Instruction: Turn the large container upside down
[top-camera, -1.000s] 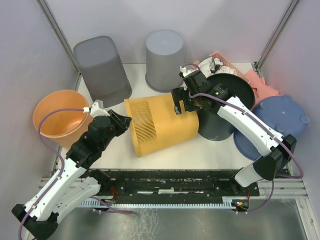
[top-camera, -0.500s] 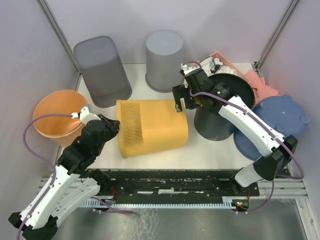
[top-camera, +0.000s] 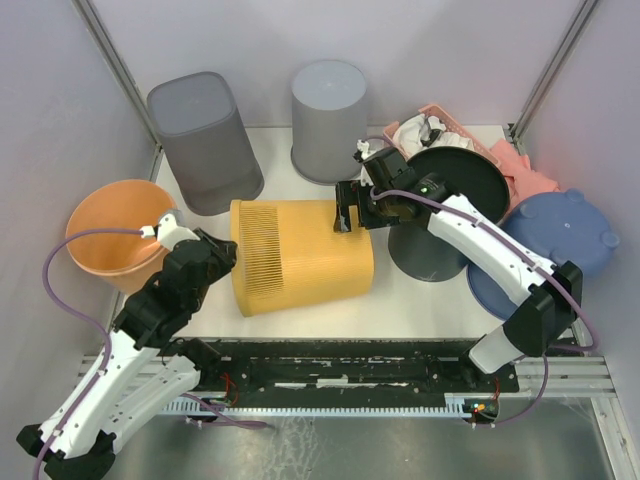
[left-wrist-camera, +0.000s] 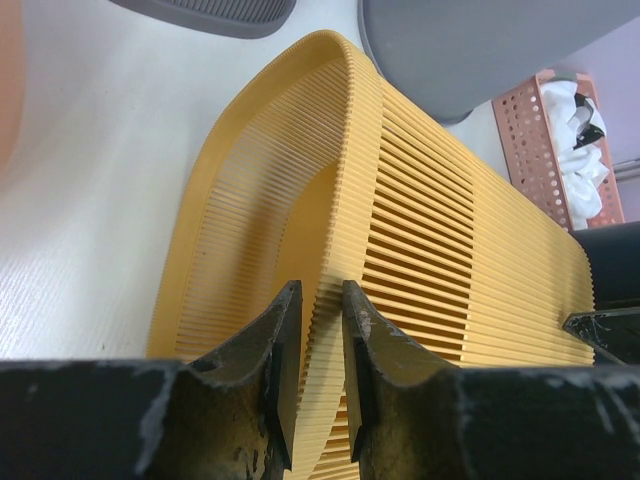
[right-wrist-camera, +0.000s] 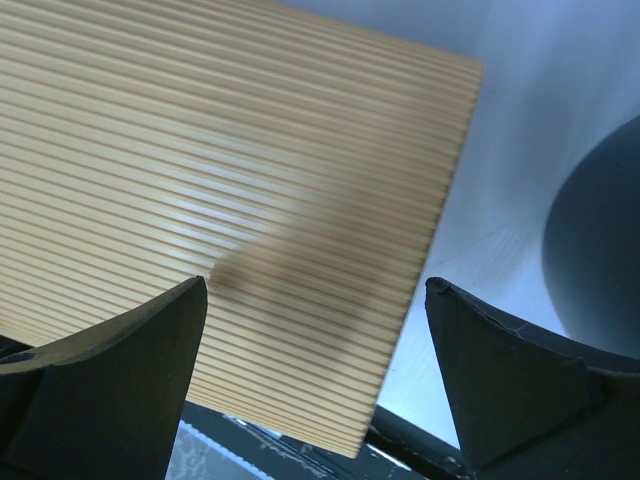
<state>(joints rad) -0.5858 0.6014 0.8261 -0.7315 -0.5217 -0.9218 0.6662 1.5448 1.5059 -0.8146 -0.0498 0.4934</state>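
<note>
The large container (top-camera: 305, 255) is a yellow slatted bin lying on its side on the table, its open mouth facing left. My left gripper (top-camera: 228, 250) is shut on the mouth rim at the near left. In the left wrist view the rim of the yellow bin (left-wrist-camera: 450, 250) passes between the two fingers of the left gripper (left-wrist-camera: 320, 290). My right gripper (top-camera: 345, 218) is open and empty, hovering over the bin's far upper side. In the right wrist view the slatted wall (right-wrist-camera: 250, 180) fills the gap between the wide-apart fingers of the right gripper (right-wrist-camera: 315, 285).
Two grey bins (top-camera: 205, 140) (top-camera: 328, 105) stand upside down at the back. An orange bucket (top-camera: 115, 235) is at the left, just beside my left arm. A dark round bin (top-camera: 445, 215), a blue tub (top-camera: 555, 255) and a pink basket (top-camera: 440, 130) crowd the right.
The yellow bin has swung from a slanted lie to a straight left-right lie. My left gripper has pulled back left with the rim. My right gripper has moved left over the bin.
</note>
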